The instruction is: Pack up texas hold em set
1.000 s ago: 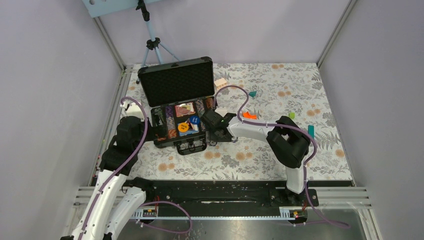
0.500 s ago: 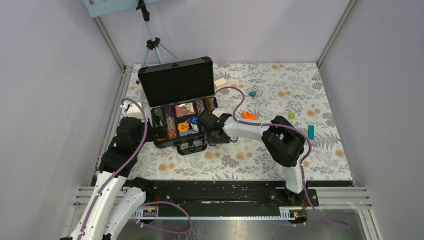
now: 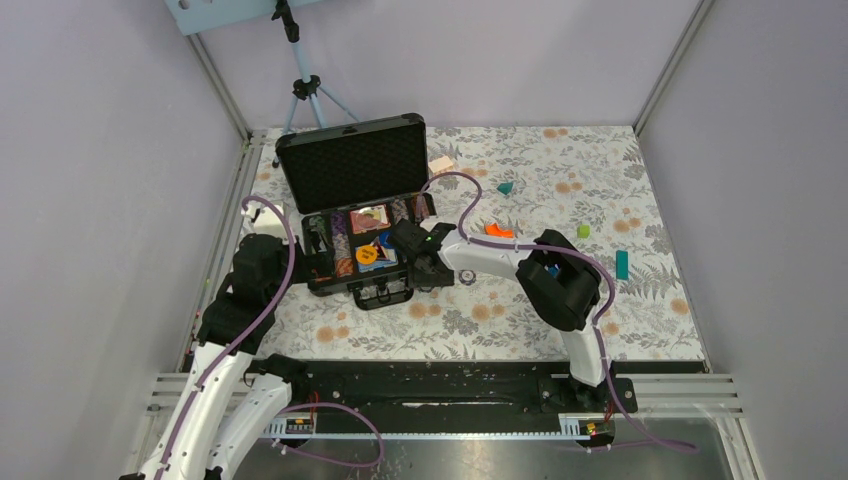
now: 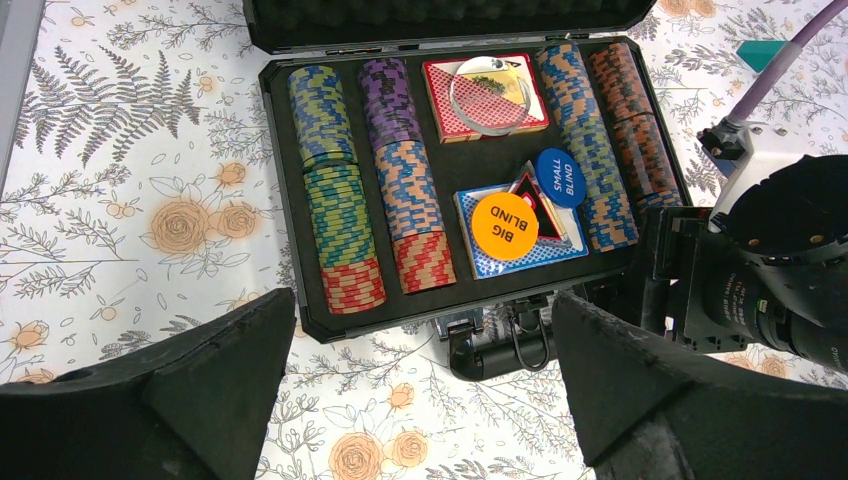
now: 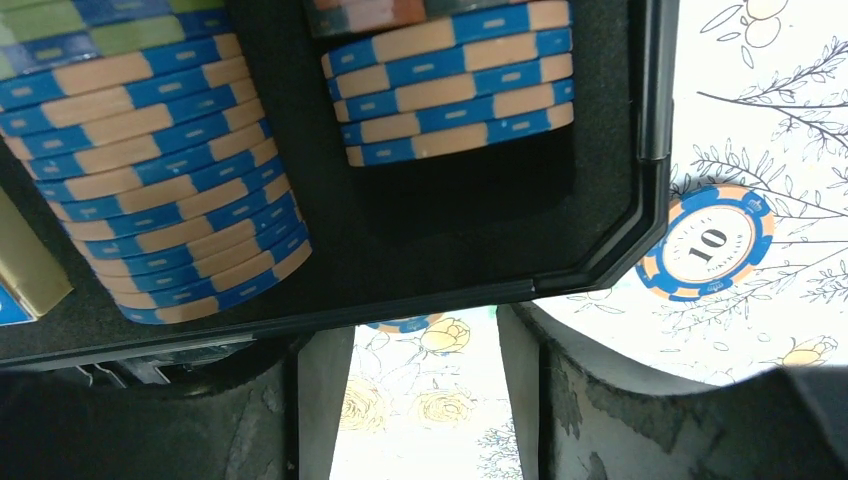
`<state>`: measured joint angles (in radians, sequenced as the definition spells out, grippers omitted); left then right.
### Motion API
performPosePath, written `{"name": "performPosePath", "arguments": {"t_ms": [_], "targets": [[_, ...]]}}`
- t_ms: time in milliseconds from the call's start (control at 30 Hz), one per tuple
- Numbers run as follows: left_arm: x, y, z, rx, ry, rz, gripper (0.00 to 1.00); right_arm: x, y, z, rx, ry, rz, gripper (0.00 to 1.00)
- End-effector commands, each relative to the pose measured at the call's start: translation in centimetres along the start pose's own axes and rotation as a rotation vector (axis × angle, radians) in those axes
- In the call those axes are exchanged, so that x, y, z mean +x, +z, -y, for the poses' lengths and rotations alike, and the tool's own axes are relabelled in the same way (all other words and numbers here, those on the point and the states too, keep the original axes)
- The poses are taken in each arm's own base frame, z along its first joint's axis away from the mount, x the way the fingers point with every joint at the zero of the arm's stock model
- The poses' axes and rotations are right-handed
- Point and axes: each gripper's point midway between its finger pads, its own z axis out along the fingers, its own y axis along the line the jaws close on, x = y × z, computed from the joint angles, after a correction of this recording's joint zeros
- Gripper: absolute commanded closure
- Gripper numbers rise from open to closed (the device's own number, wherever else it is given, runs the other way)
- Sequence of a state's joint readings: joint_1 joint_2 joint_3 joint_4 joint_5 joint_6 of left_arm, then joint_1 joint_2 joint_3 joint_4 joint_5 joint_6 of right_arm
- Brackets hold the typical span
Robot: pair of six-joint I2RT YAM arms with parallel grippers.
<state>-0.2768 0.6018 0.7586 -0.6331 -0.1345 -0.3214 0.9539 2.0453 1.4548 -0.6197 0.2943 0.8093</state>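
Since a second ago the right arm (image 3: 495, 255) has slid only slightly left in the top view, keeping its jaws at the lower right corner of the open briefcase (image 3: 352, 163), which sits at the upper left of the surface (image 3: 560, 320). The left arm (image 3: 255, 275) waits beside the case's left edge. From the left wrist I get what the overhead blurs: rows of chips (image 4: 335, 190) filling the foam, a red card deck (image 4: 445, 105), and the big blind disc (image 4: 506, 226) and small blind disc (image 4: 560, 178) lying on the blue deck (image 4: 560, 250). The left jaws are spread fully wide and hold nothing; I judge they are parked as a lookout. The right wrist explains the reach: a loose chip (image 5: 708, 243), a mere speck overhead, lies on the surface just outside the case corner at frame right, near a vacant foam slot (image 5: 460, 190). The right jaws are partly open and empty, below that corner.
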Motion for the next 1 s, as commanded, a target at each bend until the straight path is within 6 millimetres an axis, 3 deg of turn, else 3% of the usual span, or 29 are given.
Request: {"name": "performPosePath", "arguments": {"t_ms": [0, 233, 567, 967], "targets": [[-1.4, -0.1, 0.6, 0.025, 0.0, 0.057, 0.01, -0.2, 1.6, 1.6, 0.077, 0.037, 0.043, 0.4], [-1.4, 0.0, 0.6, 0.024, 0.0, 0.055, 0.01, -1.0, 0.1, 2.8, 0.094, 0.042, 0.098, 0.4], [-1.3, 0.0, 0.5, 0.021, 0.001, 0.053, 0.01, -3.4, -1.9, -0.1, -0.035, 0.069, 0.157, 0.36], [-1.2, 0.1, 0.5, 0.018, 0.001, 0.048, 0.01, -2.7, -1.4, -1.4, -0.104, 0.07, 0.122, 0.34]]}}
